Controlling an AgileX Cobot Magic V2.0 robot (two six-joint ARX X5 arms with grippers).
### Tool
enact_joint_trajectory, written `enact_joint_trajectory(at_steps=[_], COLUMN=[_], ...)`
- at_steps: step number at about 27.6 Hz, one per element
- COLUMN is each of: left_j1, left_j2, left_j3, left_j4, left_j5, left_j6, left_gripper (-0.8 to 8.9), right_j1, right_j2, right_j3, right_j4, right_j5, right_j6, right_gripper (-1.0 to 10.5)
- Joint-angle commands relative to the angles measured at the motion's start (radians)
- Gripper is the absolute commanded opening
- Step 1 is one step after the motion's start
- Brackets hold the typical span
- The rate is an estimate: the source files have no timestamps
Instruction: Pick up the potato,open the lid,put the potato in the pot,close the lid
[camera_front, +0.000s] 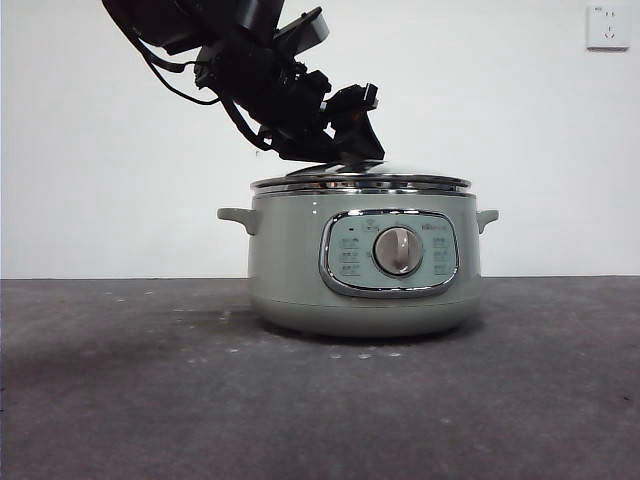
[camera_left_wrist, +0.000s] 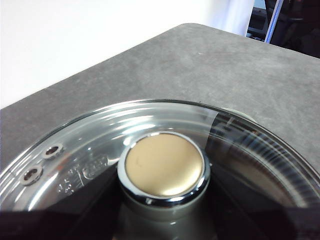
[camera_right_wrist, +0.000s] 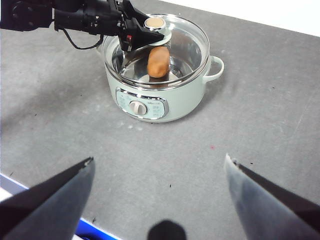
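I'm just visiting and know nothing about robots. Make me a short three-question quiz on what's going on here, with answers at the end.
1. True or false: the potato lies inside the pot.
2. Where is the lid? A) flat on the table B) on the pot's rim C) held high above the pot
3. Fill in: the gripper at the lid's knob is the ____ gripper.

Key:
1. True; it shows through the glass in the right wrist view.
2. B
3. left; the right gripper hangs open, well away from the pot.
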Motion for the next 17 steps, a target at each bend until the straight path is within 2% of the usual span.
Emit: enact_joint_trajectory(at_steps=[1,13,17], left_j1=[-0.009,-0.019,-0.019], left_j2=[0.011,0.014,0.014], left_j3=[0.013,0.013,0.013], left_j4=[0.015,-0.023,-0.097], left_j5=[0.013,0.012,0.012], left_j6=[-0.012,-0.012,-0.012], left_gripper=[-0.08,-0.08,-0.08], right_j1=[0.002,0.002,0.002], right_j2=[-0.005,-0.005,-0.005], right_j3=[-0.010,-0.010,-0.010], right_j4=[-0.024,-0.024,-0.024], right_j5=[0.001,0.002,0.008], right_j6=[0.011,0.007,0.006], right_gripper=[4.4,4.4,4.4])
